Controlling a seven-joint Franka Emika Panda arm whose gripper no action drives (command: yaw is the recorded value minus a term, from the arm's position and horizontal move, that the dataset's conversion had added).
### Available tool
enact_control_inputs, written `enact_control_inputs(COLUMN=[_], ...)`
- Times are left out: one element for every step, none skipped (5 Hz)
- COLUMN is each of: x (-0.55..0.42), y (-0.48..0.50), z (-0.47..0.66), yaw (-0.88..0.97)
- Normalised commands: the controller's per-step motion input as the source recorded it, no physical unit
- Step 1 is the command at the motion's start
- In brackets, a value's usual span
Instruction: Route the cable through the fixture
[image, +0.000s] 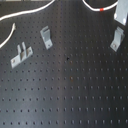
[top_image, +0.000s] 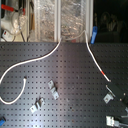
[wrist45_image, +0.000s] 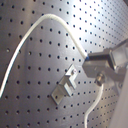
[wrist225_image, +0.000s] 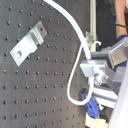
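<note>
Cable (wrist45_image: 75, 42) sits pinched in your claw (wrist45_image: 100, 67); drag sideways and it may slip past the fixture (wrist45_image: 65, 86).

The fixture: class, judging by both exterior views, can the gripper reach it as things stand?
Probably yes. In the first exterior view the gripper, shut on the cable, hangs close above the fixture, with only bare board around it and the other brackets well off.
</note>
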Motion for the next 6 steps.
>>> enact_control_inputs(x=[0.002, -0.038, -0.165, -0.214, -0.206, -0.224], y=[0.019, 0.030, -0.027, -0.130, -0.161, -0.135], z=[0.00, 0.01, 0.25, 0.38, 0.33, 0.26], yaw=[0.00, 0.00, 0.11, 0.07, 0.06, 0.05])
